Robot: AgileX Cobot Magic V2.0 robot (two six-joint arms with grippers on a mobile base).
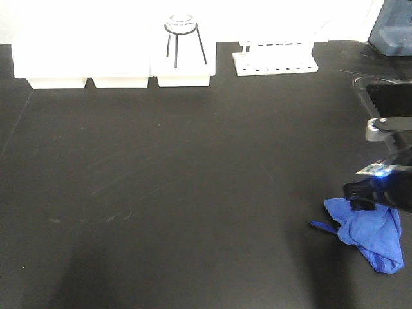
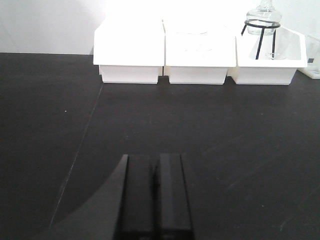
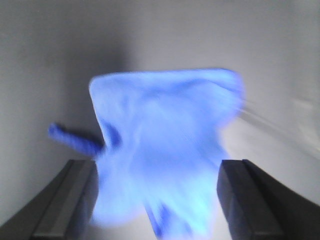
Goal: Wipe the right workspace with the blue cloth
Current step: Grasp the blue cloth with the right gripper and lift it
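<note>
Right gripper hangs low over the blue cloth with its fingers spread wide apart. In the right wrist view the crumpled fabric fills the gap between them and reaches to both fingers, though the picture is too blurred to tell whether either one presses on it. The cloth lies bunched on the black desk near the front right corner of the front view. The gripper's dark body, with a small blue light on it, sits over the cloth's rear left edge. A thin blue strand trails out from the cloth to the left and rests on the desk.

The left gripper is held above bare desk surface, its two black fingers drawn together with only a thin seam between them and nothing in its grip.

Along the back edge stand three white trays in a row. The rightmost one carries a glass flask on a black wire stand. A white rack with a line of small holes sits just to the right of the trays. Farther right, at the edge of the front view, a sink is set into the desk, well behind the cloth.
</note>
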